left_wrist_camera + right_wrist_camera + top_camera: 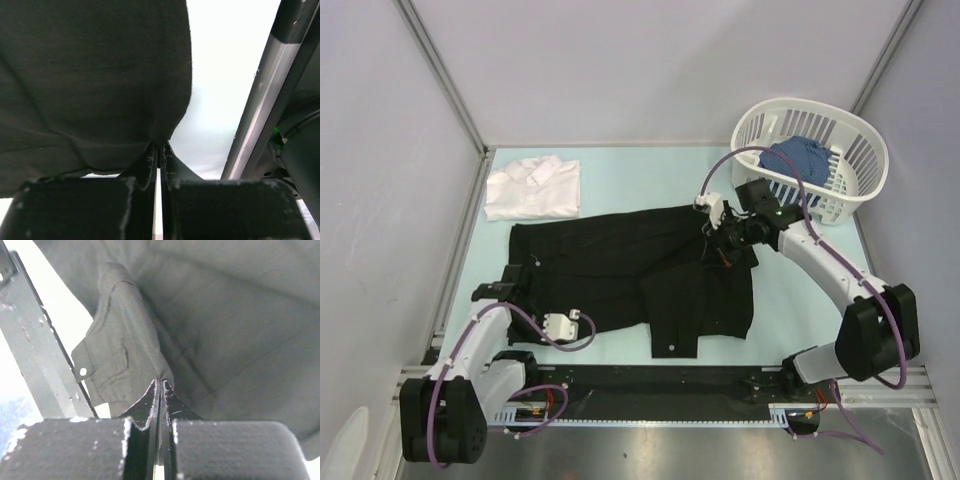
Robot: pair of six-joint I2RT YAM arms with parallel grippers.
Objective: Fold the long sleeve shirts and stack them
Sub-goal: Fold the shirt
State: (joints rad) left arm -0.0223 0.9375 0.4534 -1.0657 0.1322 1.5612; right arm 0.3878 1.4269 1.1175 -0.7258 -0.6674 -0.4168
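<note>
Pale green bench [640, 175], grey walls all round, and the black shirt [630, 265] is spread across the middle. The left tool [159, 147] is clamped tight on the black shirt's near hem. The right tool [160, 382] pinches its sleeve beside a white-buttoned flap. The folded white shirt [533, 188] sits just beyond its far left corner, and the basket [860, 150], with blue cloth [798, 155] inside, is beyond its right.

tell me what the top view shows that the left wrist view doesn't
Only top: the folded white shirt, the basket with blue cloth in it, and the right gripper shut on the black shirt. Only left wrist: a close look at the left gripper pinching that shirt's edge. Both: the black shirt and the pale table.
</note>
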